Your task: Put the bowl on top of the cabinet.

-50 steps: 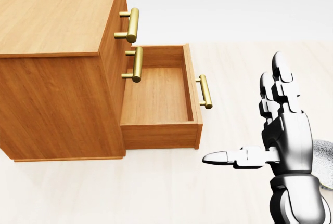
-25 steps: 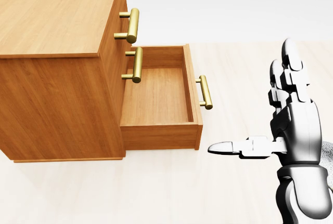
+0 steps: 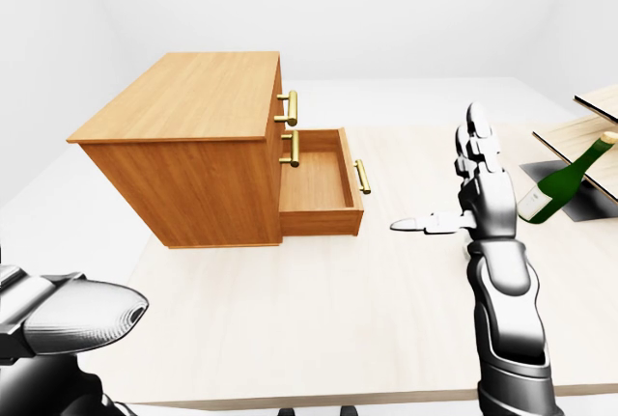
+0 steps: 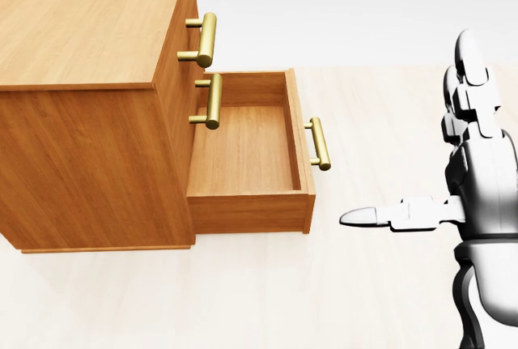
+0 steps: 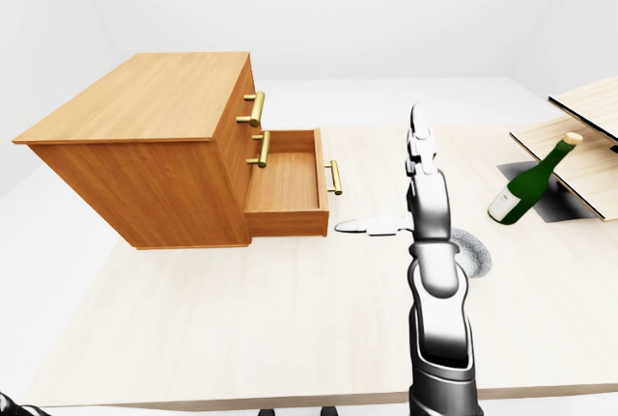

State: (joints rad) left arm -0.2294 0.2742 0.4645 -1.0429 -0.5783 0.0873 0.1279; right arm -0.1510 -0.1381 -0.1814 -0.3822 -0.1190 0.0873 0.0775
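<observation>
The wooden cabinet (image 3: 193, 160) stands on the table at the left of all views; its flat top (image 3: 188, 97) is bare and its lowest drawer (image 4: 243, 151) is pulled out and holds nothing. The grey speckled bowl (image 5: 474, 251) sits on the table and shows only in the two eye views, partly hidden behind my right forearm. My right hand (image 4: 413, 138) is open, fingers upright and thumb pointing left, to the right of the drawer and apart from it, holding nothing. My left hand (image 3: 77, 318) fills the left-eye view's bottom left corner, and its state is unclear.
A green bottle (image 3: 560, 182) leans tilted on a dark mat (image 5: 555, 202) at the right. Light wooden boards (image 5: 589, 146) lie beside it. Brass handles (image 4: 320, 142) stick out from the drawer fronts. The pale table (image 3: 319, 310) stretches below the cabinet.
In the head view my right hand has moved right and slightly up, still open. The bowl's rim, seen at the right edge a second ago, has dropped out of that view.
</observation>
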